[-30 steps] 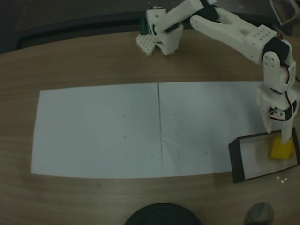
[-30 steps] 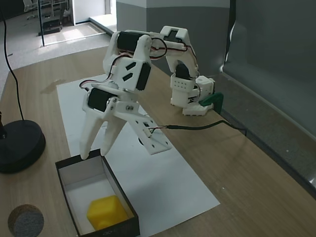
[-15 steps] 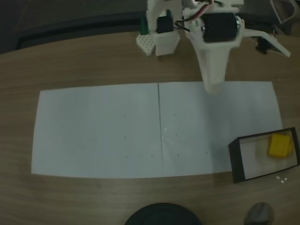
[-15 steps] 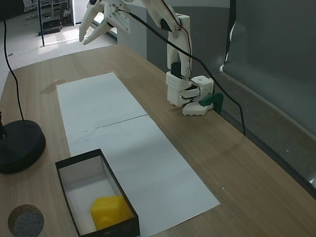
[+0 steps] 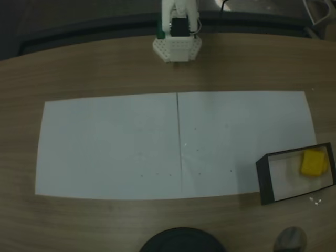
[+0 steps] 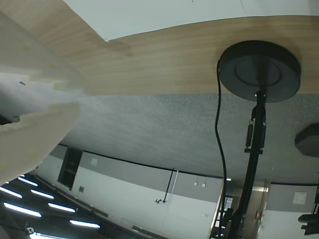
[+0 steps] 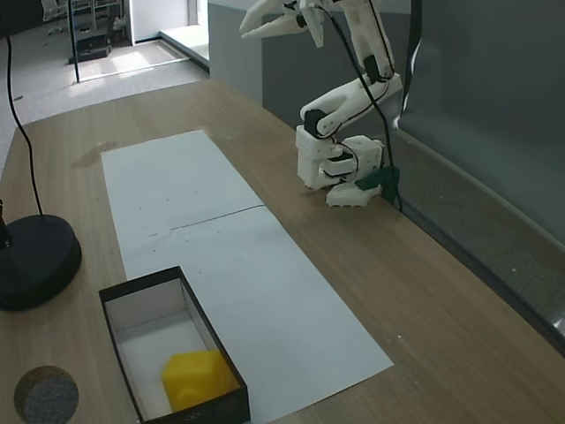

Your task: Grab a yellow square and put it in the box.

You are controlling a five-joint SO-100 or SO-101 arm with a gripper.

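The yellow square [image 5: 314,163] lies inside the box [image 5: 264,181], a shallow black-walled tray at the right end of the white paper. In another fixed view the yellow square [image 7: 198,378] rests in the near corner of the box [image 7: 200,321]. My gripper [image 7: 279,35] is raised high above the arm's base at the back of the table, far from the box. Its white fingers are spread, and it is open with nothing between them. In the wrist view the blurred fingers [image 6: 35,129] show at the left, and the camera looks out over the table edge.
A round black lamp base [image 7: 35,261] stands on the wood beside the box, with a small grey knob [image 7: 46,395] nearer the edge. Two white paper sheets [image 5: 131,147] cover the middle of the table. The arm's base [image 5: 176,39] sits at the far edge.
The arm lifted away from the box, swung back over the paper and folded up above its base. The yellow square stayed in the box.
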